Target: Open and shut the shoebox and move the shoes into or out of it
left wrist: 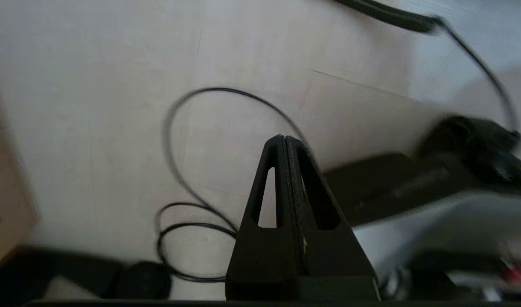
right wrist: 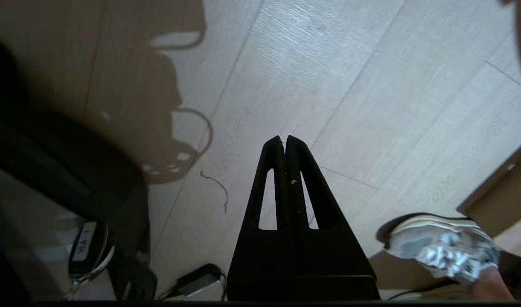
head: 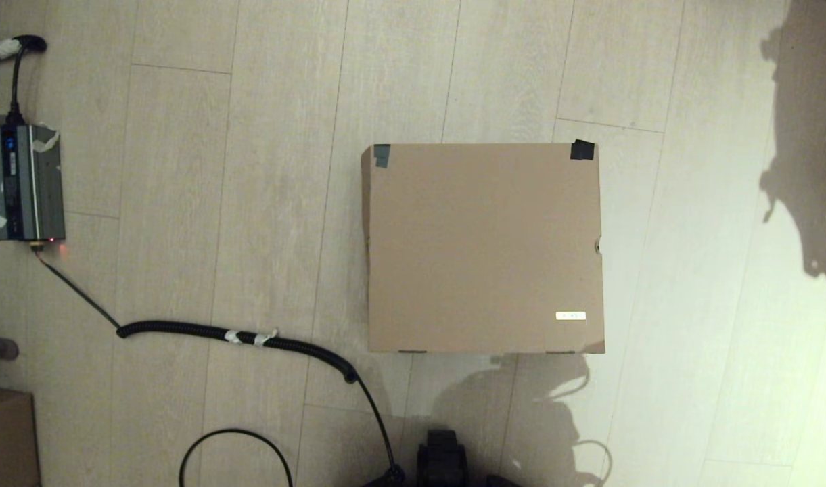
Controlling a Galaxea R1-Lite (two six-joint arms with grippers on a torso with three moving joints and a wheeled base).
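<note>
The shoebox [head: 484,247] stands on the pale wood floor in the middle of the head view, lid shut flat. Black tape [head: 582,149] marks its two far corners and a small white label [head: 570,316] sits near the front right corner. A white sneaker shows in the right wrist view. Neither arm appears in the head view. In its wrist view my left gripper [left wrist: 284,137] hangs over bare floor with its fingers pressed together, holding nothing. My right gripper [right wrist: 284,138] is also shut and empty above the floor.
A grey power unit [head: 26,182] lies far left, with a black corrugated cable [head: 237,335] running toward my base [head: 443,456]. A smaller brown carton [head: 5,436] sits at the near left. A single pale shoe with a dark rim [right wrist: 439,247] shows in the right wrist view.
</note>
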